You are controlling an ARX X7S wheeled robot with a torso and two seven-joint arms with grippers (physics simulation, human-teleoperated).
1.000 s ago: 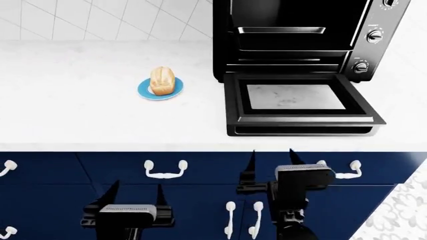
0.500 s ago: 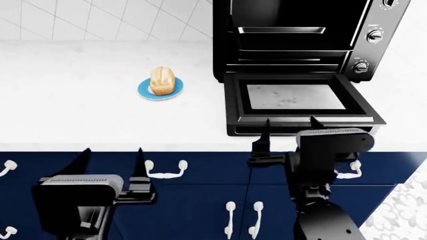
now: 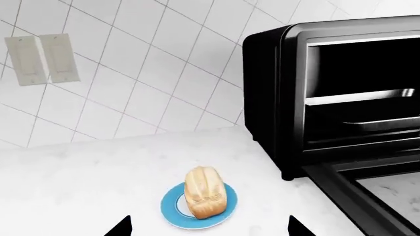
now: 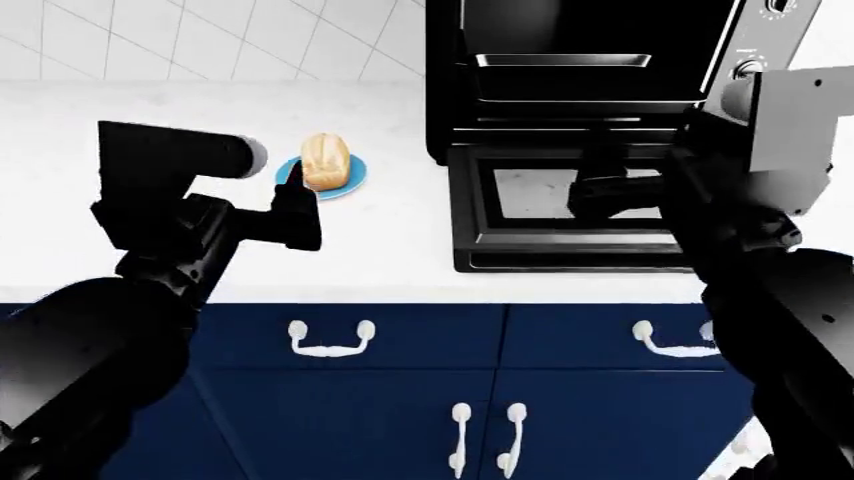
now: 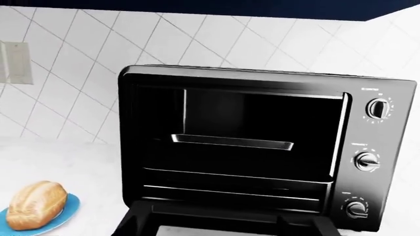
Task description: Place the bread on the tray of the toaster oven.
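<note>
Standing at the back of the white counter (image 4: 200, 250), the toaster oven (image 5: 262, 147) has its glass door (image 4: 534, 240) already dropped flat, so the cavity is reachable. Inside it the tray (image 5: 231, 141) sits on its rails, bare, tucked well back in the cavity. The left gripper (image 4: 296, 215) hangs just short of the blue-rimmed plate (image 3: 172, 214); only two dark fingertips show in its wrist view, set well apart with nothing between them, so it reads as wide and empty. Over the dropped door the right gripper (image 4: 607, 190) is hard to read; whether its fingers are spread or closed I cannot tell. The bread (image 3: 204, 191) lies on the plate, untouched, well apart from the oven. By my judgement only the opening is done: grasping, carrying and setting down all remain.
</note>
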